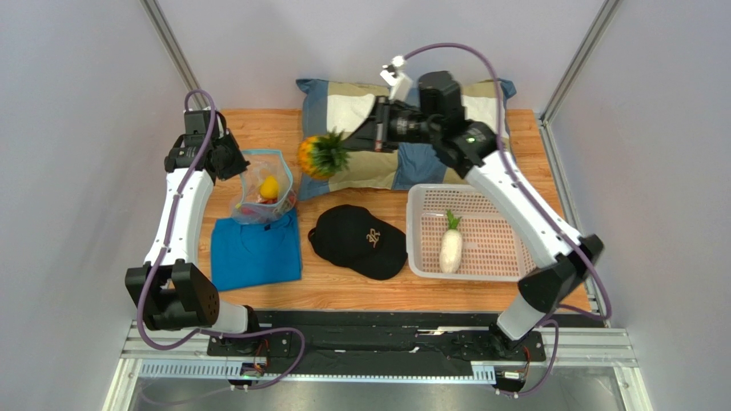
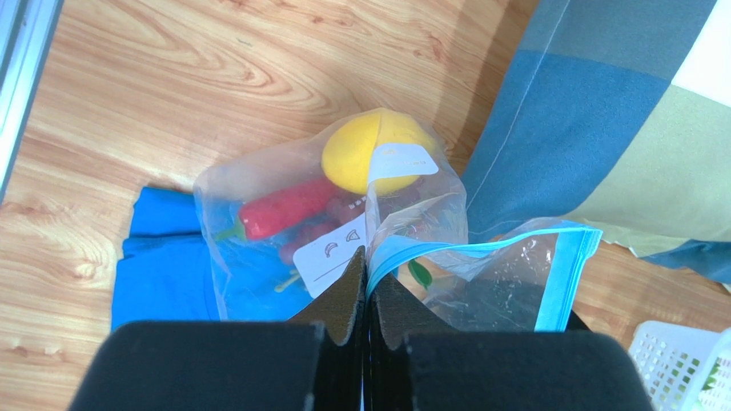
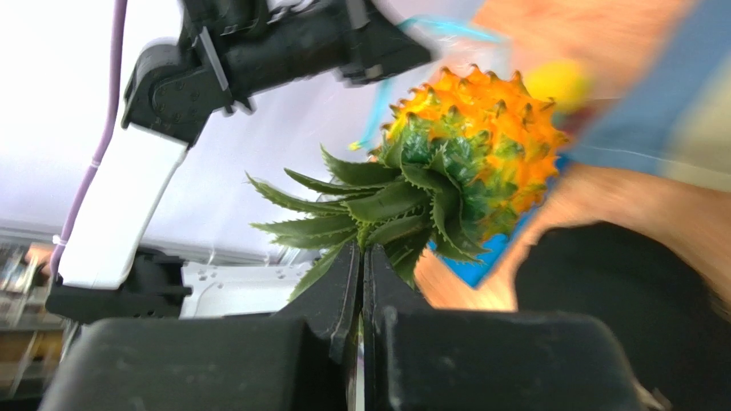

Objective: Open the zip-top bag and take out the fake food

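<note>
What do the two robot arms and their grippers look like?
The left arm and the right arm have white tube-shaped links and bulky black joints. A purple cable runs along each. The right arm has a small green light near its wrist. The left gripper and the right gripper have black, wedge-shaped fingers.
</note>
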### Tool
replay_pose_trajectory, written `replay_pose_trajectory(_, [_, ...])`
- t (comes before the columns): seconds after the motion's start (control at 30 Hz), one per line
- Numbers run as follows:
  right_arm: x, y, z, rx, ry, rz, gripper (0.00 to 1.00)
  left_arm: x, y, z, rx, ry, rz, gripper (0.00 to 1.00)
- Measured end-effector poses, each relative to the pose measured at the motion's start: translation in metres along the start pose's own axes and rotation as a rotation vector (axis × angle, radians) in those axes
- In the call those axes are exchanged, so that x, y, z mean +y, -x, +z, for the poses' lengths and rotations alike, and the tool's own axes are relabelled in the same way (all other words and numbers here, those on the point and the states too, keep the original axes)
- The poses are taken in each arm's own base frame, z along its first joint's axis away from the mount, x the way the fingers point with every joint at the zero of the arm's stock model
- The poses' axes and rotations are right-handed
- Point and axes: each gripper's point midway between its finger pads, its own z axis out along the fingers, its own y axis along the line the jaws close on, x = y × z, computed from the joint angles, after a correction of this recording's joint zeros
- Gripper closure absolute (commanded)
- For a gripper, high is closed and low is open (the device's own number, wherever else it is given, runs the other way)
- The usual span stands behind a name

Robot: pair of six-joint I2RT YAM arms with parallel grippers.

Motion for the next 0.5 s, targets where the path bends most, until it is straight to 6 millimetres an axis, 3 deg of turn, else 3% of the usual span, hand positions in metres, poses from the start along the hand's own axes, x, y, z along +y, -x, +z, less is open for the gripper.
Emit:
replay_pose_trajectory(0.13, [-0.027, 0.017, -0.074, -0.107, -0.189, 0.019, 1.00, 0.001, -0.002, -0.003, -0.009, 0.002, -0.021, 1.00])
replay_pose_trajectory(0.23, [-0.060, 0.009, -0.128, -0.171, -0.403, 0.034, 1.00, 0.004, 0.002, -0.005, -0.029, 0.026, -0.042, 1.00])
replay_pose_trajectory(0.37, [-0.120, -0.039, -0.200, -0.181, -0.746, 0.075, 1.00, 0.008, 0.010, -0.013, -0.071, 0.059, -0.079, 1.00])
replay_pose_trajectory(0.5, [-0.182, -0.092, -0.252, -0.122, -1.051, 0.137, 1.00, 0.003, 0.020, -0.019, -0.099, 0.048, -0.112, 1.00])
